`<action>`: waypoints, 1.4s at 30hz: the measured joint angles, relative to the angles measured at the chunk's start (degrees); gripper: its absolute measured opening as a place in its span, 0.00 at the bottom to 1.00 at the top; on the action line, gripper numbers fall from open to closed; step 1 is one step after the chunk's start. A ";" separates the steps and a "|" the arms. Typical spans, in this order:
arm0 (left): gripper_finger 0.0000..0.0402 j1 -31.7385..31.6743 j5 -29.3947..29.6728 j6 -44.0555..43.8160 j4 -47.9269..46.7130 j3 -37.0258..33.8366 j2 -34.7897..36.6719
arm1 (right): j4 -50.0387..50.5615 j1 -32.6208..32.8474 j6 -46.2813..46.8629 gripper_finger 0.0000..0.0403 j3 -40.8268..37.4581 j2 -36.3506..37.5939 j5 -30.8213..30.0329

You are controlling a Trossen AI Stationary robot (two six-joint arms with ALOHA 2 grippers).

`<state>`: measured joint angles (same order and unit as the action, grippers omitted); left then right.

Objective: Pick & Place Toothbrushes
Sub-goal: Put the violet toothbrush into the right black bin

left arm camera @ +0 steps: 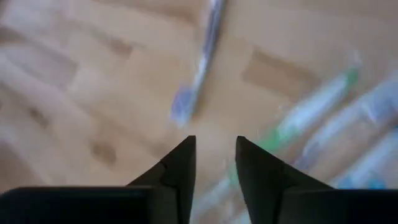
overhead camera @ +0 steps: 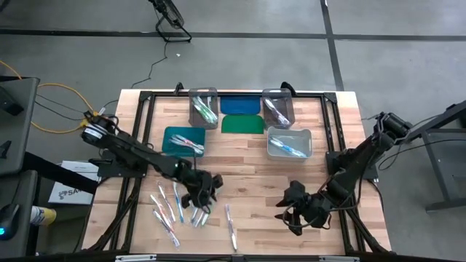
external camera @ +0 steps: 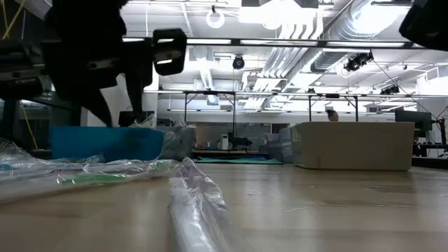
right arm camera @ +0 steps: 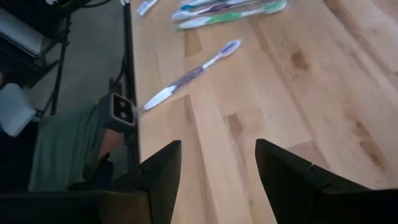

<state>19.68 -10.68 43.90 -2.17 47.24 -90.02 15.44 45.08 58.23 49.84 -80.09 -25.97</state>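
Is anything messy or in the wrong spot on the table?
Yes. Loose toothbrushes lie scattered at odd angles on the bare table near the left gripper, and one lies alone, apart from the pile. Others already sit in bins. Nothing looks broken or spilled.

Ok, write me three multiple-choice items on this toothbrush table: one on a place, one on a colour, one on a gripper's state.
1. Where is the left gripper?
A. over the loose toothbrushes at the table's near left
B. inside the teal bin
C. beyond the table edge

2. What colours are the two flat lids between the far bins?
A. red and yellow
B. blue and green
C. both white

3. How are the right gripper's fingers?
A. shut on a toothbrush
B. shut, empty
C. open, empty

Answers:
1 A, the high view shows it above the scattered brushes.
2 B, blue lies behind green.
3 C, the right wrist view shows bare table between spread fingers.
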 joint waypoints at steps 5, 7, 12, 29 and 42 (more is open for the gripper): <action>0.13 4.03 1.29 -2.38 7.01 0.18 -2.69 | 0.63 0.12 0.47 0.49 0.02 0.00 -0.79; 0.06 5.59 3.11 -2.17 7.49 0.04 -3.11 | 0.69 0.26 0.49 0.49 0.02 0.00 -1.15; 0.02 7.02 5.52 -1.73 10.40 -0.02 -5.08 | 0.12 0.31 0.49 0.49 0.02 0.00 -1.22; 0.00 6.27 4.98 1.31 14.59 6.65 -16.25 | -0.98 0.31 0.49 0.49 0.02 0.00 -2.65; 0.00 0.18 6.58 3.04 17.64 10.50 -19.87 | -1.11 0.31 0.44 0.49 0.02 0.00 -2.77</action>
<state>19.86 -4.10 46.94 15.47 57.74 -109.89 14.33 45.39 58.66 49.87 -80.09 -28.74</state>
